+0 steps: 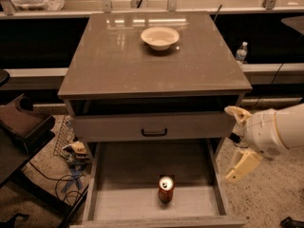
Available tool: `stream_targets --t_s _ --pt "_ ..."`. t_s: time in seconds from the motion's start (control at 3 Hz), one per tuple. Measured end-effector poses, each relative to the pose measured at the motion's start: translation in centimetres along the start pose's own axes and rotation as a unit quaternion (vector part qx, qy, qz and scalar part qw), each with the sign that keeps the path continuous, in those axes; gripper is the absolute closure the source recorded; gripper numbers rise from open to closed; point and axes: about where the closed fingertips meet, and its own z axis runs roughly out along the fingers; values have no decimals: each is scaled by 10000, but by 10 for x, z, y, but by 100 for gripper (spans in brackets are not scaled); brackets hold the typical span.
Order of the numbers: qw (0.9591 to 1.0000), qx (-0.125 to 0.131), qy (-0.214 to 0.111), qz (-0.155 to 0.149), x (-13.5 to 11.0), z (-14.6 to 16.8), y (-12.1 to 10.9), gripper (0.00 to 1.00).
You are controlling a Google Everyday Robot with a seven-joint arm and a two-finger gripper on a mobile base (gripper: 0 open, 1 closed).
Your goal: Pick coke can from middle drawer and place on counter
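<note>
The can [166,189] stands upright in the open middle drawer [126,175], near its front edge and about midway between the side walls, touching neither. The gripper [232,144] hangs outside the drawer, beyond its right wall and just below the right front corner of the tabletop [142,65]. Its fingers [243,164] are spread wide apart with nothing between them.

The step in hand looks like the reach. To do it well, the gripper should probably pass over the right wall rather than into it, and stay clear of the closed drawer front [154,126] above. The fingers should straddle the can before closing around the middle of its body, so it does not tip. The bowl [160,37] sits towards the back of the tabletop, so a spot nearer the front suits the set-down.
</note>
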Motion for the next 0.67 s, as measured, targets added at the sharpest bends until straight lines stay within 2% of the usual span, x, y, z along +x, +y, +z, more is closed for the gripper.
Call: stream_targets --t_s 0.33,0.67 --pt "9980 -45 -609 -134 35 62 27 0" --pt "9980 -55 -618 -133 36 64 27 0"
